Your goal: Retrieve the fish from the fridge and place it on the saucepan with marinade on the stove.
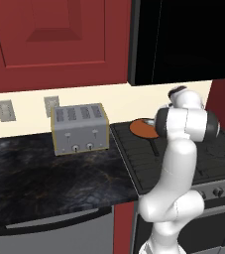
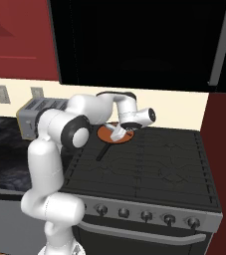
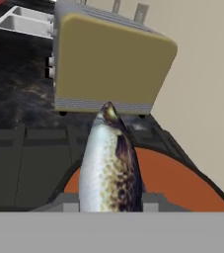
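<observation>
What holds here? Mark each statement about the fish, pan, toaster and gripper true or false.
1. The fish is held in the gripper above the saucepan with marinade. True.
2. The saucepan sits on the counter beside the toaster. False: it sits at the stove's rear left corner.
3. The toaster has four slots. True.
4. The fish lies flat in the sauce, released. False: the shut gripper grips it over the sauce.
5. The saucepan's handle points toward the stove's front. True.
</observation>
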